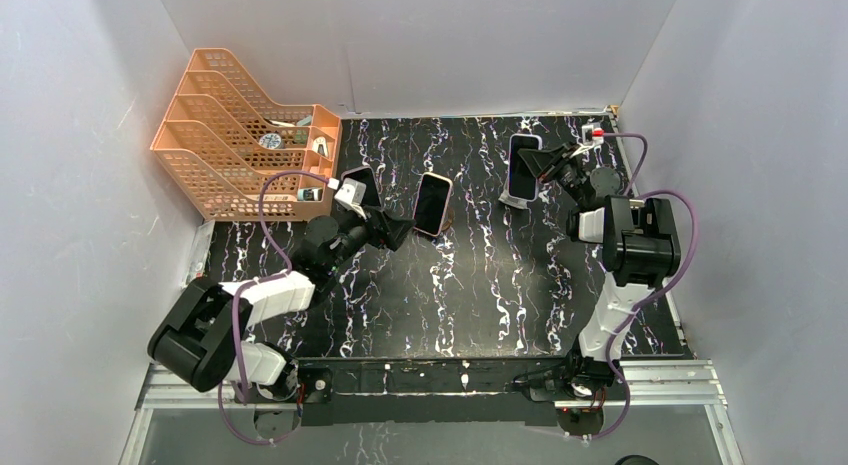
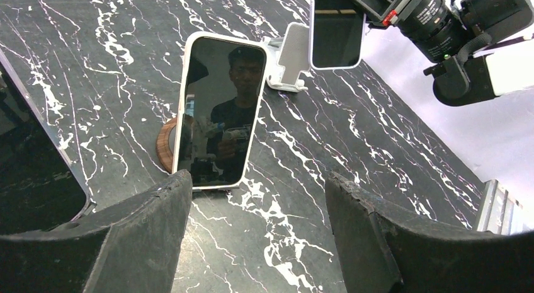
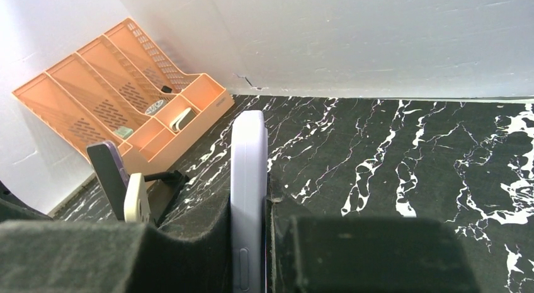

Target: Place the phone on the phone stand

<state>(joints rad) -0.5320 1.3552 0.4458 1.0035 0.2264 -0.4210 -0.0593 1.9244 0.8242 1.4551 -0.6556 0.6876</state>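
Within right end effector (image 3: 249,233), phone (image 3: 249,154)

Black marble-pattern tabletop (image 1: 480,285) with white veins, plain white walls (image 1: 420,45) on three sides, orange mesh desk organizer (image 1: 230,135) at far-left corner.

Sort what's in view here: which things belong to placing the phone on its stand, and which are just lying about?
Belongs to the job:
- phone, held in the right claw
- white phone stand near it

Lying about:
- orange desk organiser
- second phone, leaning on a round wooden stand
- dark phone beside the organiser
- left claw, open and empty
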